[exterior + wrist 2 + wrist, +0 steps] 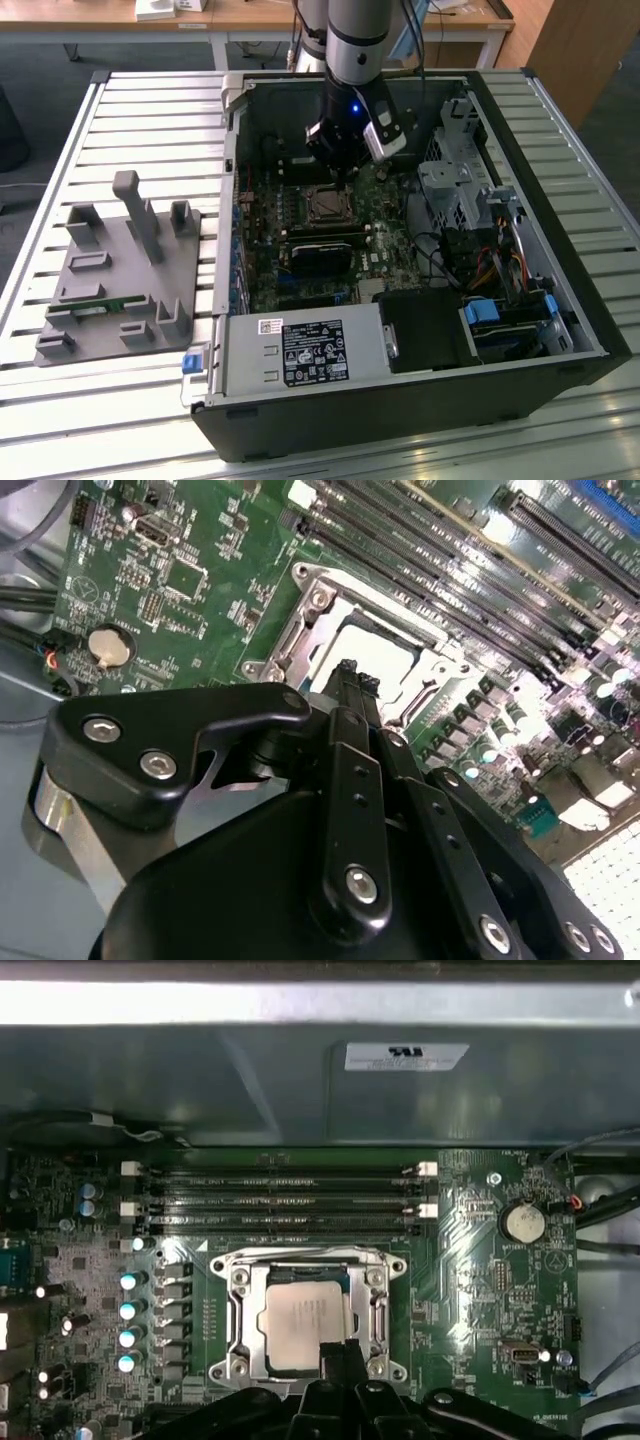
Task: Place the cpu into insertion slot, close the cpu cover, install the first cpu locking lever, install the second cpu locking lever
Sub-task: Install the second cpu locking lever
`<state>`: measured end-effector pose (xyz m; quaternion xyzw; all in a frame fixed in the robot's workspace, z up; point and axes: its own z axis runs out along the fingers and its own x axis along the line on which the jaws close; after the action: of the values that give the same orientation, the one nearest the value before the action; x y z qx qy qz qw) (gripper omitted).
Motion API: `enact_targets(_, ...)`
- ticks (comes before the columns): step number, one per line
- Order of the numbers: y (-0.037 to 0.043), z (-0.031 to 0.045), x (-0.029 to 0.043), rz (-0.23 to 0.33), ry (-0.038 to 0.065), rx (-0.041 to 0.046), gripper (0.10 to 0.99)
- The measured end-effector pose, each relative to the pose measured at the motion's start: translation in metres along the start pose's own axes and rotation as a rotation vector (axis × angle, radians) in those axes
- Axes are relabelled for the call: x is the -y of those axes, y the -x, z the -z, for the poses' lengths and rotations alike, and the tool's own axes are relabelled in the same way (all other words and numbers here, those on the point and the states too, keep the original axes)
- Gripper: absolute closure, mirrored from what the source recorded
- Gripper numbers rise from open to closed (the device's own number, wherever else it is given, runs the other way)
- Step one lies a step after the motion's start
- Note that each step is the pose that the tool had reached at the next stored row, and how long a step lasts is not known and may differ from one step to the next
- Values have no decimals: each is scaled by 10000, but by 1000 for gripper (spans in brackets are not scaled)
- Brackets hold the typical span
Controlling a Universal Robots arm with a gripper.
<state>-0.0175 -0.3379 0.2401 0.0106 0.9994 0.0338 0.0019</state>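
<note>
The cpu (pixel 303 1322), a square chip with a dull silver top, lies in the insertion slot (pixel 308 1260) on the green motherboard. The silver cpu cover (pixel 378 1300) lies flat around it as a frame. My gripper (pixel 338 1352) hovers just over the chip's edge with its black fingers pressed together and nothing between them. The second wrist view shows the same fingertips (pixel 350 676) over the cpu (pixel 380 650) and the cover (pixel 290 640). In the exterior view my gripper (pixel 343 168) hangs inside the open computer case, just above the slot (pixel 325 205). I can make out the locking levers.
Long memory slots (pixel 280 1200) run beside the socket, and a coin battery (pixel 522 1222) sits nearby. A black card (pixel 320 250), a drive cage (pixel 460 170) and the power supply (pixel 300 355) crowd the case. A grey fixture block (pixel 120 270) stands on the slatted table at the exterior view's left.
</note>
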Motion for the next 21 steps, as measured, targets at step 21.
enact_targets(21, -53, -44, 275, -1, 5, -18, 980)
